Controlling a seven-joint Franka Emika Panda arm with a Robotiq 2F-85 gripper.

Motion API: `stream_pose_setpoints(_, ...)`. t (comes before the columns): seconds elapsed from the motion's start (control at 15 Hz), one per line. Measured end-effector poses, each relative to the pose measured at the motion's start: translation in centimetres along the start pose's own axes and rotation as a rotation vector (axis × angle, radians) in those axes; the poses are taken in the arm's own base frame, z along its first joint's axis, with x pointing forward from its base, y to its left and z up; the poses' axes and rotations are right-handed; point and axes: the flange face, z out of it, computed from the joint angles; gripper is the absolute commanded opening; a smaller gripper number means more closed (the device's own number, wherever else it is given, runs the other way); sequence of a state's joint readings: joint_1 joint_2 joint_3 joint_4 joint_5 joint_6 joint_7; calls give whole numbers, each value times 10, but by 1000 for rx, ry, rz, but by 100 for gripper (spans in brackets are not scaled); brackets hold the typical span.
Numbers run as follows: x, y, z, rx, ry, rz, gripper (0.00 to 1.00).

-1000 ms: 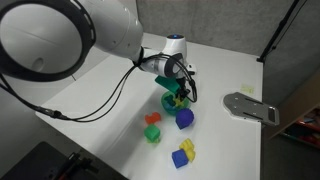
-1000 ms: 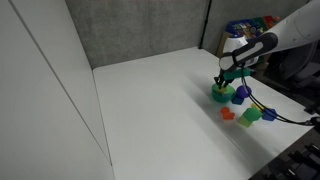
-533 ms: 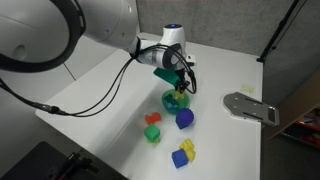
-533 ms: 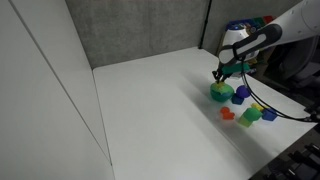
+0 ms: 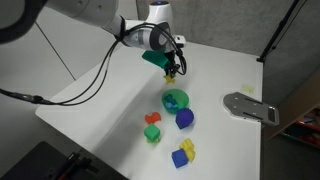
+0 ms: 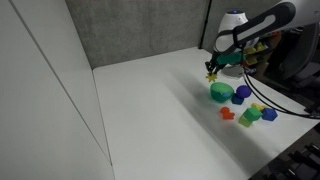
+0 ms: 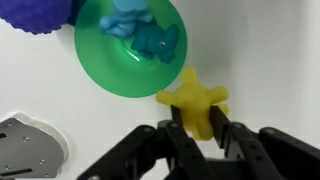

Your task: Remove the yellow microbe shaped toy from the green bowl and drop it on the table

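My gripper (image 7: 197, 127) is shut on the yellow microbe shaped toy (image 7: 193, 100), a small spiky yellow piece, and holds it in the air above the white table (image 5: 100, 85). The toy also shows in both exterior views (image 5: 170, 72) (image 6: 211, 75). The green bowl (image 7: 115, 60) lies below and beside the toy, with a bluish toy (image 7: 150, 35) inside it. In both exterior views the bowl (image 5: 175, 100) (image 6: 221, 92) stands on the table, apart from the gripper (image 5: 170, 68).
A purple spiky ball (image 5: 185, 118), a red piece beside a green block (image 5: 152, 126) and a yellow piece joined to a blue block (image 5: 184, 153) lie near the bowl. A grey metal plate (image 5: 250, 107) lies at the table's edge.
The gripper has risen out of the green bowl with the yellow toy in it and moved up and away from the bowl.
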State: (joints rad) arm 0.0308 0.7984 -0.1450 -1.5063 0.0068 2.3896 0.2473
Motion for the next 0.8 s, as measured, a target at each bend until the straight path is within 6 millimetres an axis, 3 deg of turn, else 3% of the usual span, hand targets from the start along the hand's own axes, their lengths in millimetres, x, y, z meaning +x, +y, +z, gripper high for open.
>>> stream_pose_setpoints(0.33,-31,-68,-21,56,-16,-95,10)
stream_pose_setpoints(0.67,-72,-117,-7,80,-80,-199,10)
stream_pose_setpoints(0.73,-79,-120,-2,79,-98,-214,15)
stream_pose_setpoints(0.8,-85,-121,5,76,-120,-225,49)
